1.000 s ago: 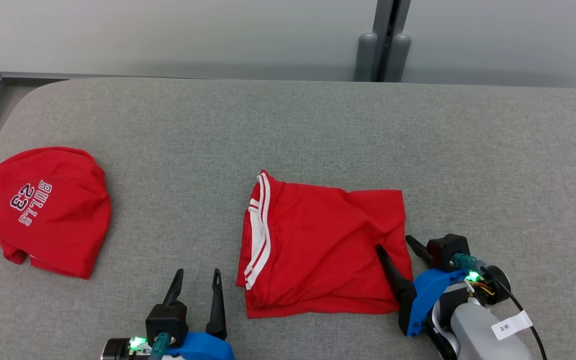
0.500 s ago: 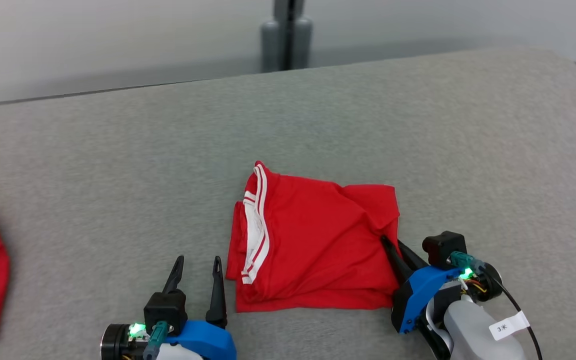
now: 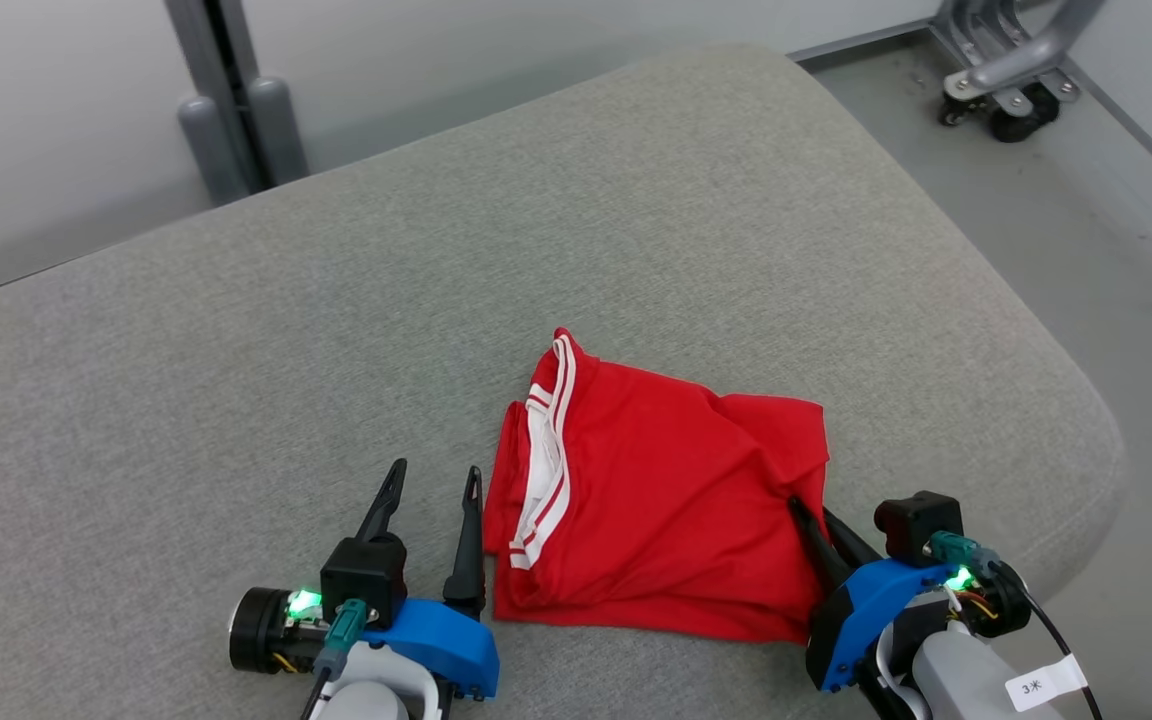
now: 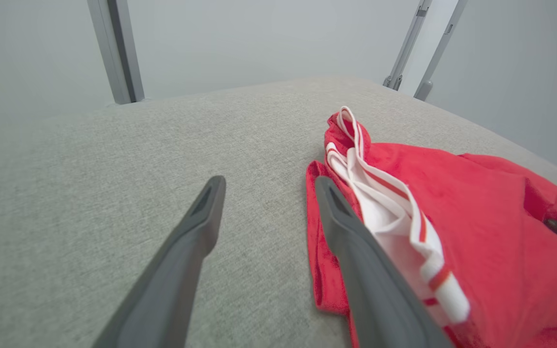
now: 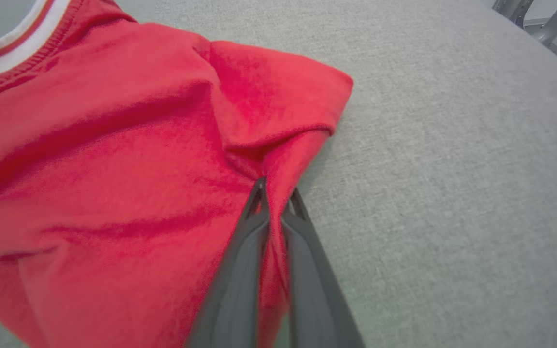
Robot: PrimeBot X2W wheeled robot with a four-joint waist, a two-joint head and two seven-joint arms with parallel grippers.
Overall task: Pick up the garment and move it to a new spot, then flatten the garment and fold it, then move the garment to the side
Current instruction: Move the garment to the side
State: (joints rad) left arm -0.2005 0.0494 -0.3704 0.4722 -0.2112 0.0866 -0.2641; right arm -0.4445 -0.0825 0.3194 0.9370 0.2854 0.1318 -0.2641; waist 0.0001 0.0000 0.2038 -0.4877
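1. Grey padded surface (image 3: pixel 236 350) carries everything.
2. Red garment (image 3: pixel 656 490) lies folded, a bit rumpled, near the front edge. The fold looks done, so only the move aside seems left.
3. Right hand (image 3: pixel 810 507) - clenched on the garment's right edge.
4. Left hand (image 3: pixel 437 470) - released, fingers spread, just beside the white-striped edge, holding nothing.

red garment (image 3: pixel 666 500), right gripper (image 3: pixel 809 507), jaws pinching edge

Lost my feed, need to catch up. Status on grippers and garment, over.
Right gripper shut on red garment, right edge. Left gripper open, beside garment, holding nothing. Garment folded, lying on grey cushion; cushion edge close on right.
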